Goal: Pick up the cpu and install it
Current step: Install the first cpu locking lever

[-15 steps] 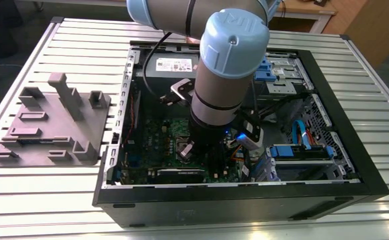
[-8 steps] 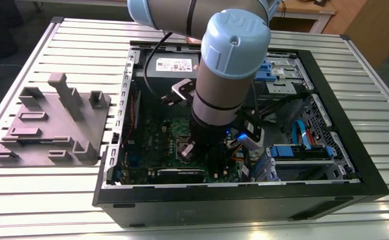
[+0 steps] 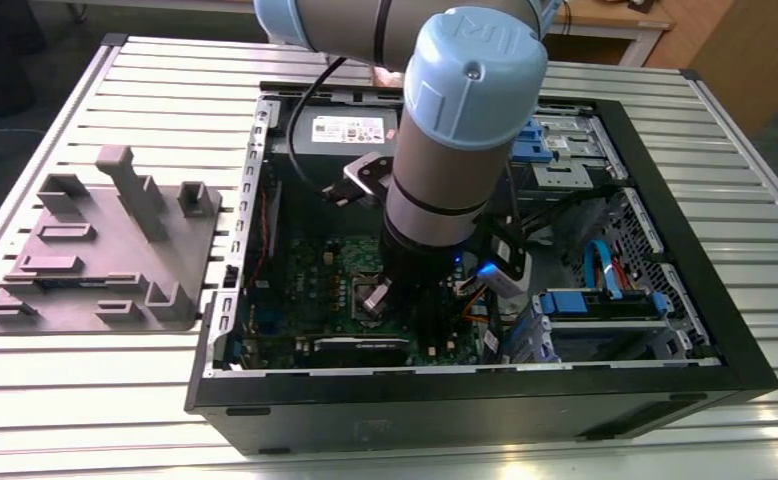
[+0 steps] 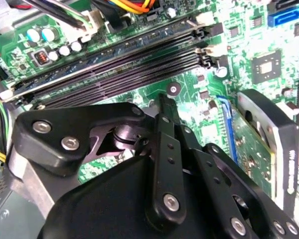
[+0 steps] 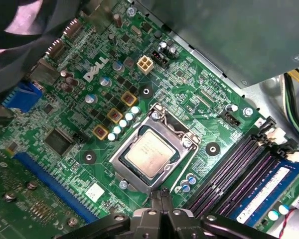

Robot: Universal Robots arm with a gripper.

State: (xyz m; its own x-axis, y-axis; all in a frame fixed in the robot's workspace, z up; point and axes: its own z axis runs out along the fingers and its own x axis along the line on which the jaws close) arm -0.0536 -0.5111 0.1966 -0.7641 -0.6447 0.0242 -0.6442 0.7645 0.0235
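Exterior view: the arm point(image 3: 463, 150) reaches down into an open computer case point(image 3: 496, 410) that lies on a slatted table point(image 3: 162, 90). A grey tray point(image 3: 96, 260) with raised blocks lies on the table beside the case, toward the exterior view's left.

First wrist view: the cpu point(image 5: 150, 155), a flat square chip with a silver-grey top, lies flat in the socket point(image 5: 182, 135) on the green board point(image 5: 79, 119), with the socket's metal frame around it. The fingers point(image 5: 155, 200) are pressed together and carry nothing. Their tips hang just short of the socket, near the cpu but apart from it. The cpu therefore lies straight ahead of the tips, between them and the far side of the socket. Being square, it has no long axis. Its edges run parallel and square to the memory slots point(image 5: 229, 169), which lie just beside the socket.

Second wrist view: the fingers point(image 4: 165, 134) are drawn together above the board, with the memory slots point(image 4: 129, 64) beyond them.

By judgement, the cpu is placed in the socket. Whether the frame is latched over it cannot be told.
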